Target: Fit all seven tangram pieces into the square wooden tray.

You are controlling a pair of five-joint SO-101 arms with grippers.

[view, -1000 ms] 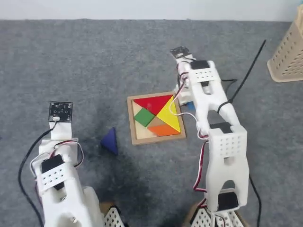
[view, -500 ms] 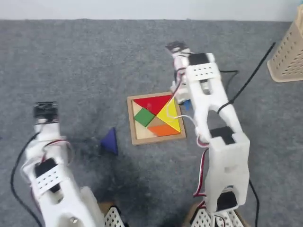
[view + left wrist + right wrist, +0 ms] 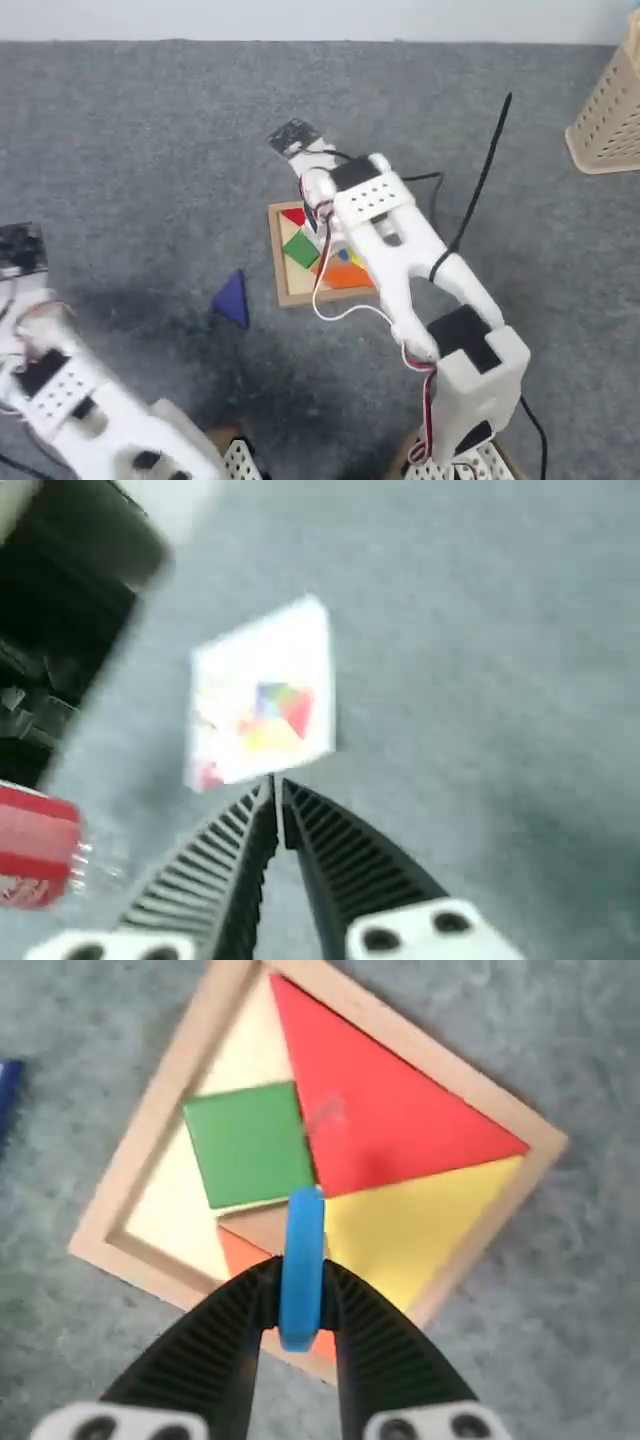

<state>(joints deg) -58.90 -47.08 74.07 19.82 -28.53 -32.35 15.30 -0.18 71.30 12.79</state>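
The square wooden tray (image 3: 540, 1145) holds a red triangle (image 3: 390, 1110), a green square (image 3: 250, 1140), a yellow triangle (image 3: 420, 1220), and orange and brown pieces partly behind my fingers. My right gripper (image 3: 301, 1290) hangs just above the tray's middle, shut on a light blue piece (image 3: 302, 1250) held on edge. In the high view the right arm (image 3: 380, 215) covers much of the tray (image 3: 283, 297). A dark blue triangle (image 3: 232, 298) lies on the carpet beside the tray. My left gripper (image 3: 276, 798) is shut on nothing, far from the tray (image 3: 262, 705).
Grey carpet covers the table. A beige perforated basket (image 3: 610, 110) stands at the far right edge. A black cable (image 3: 480, 190) rises off the right arm. The left arm (image 3: 60, 390) sits at the near left corner. A red object (image 3: 30, 860) lies near the left gripper.
The right arm has swung left from beside the tray to over it, carrying the light blue piece. The left arm has drawn back toward the left edge.
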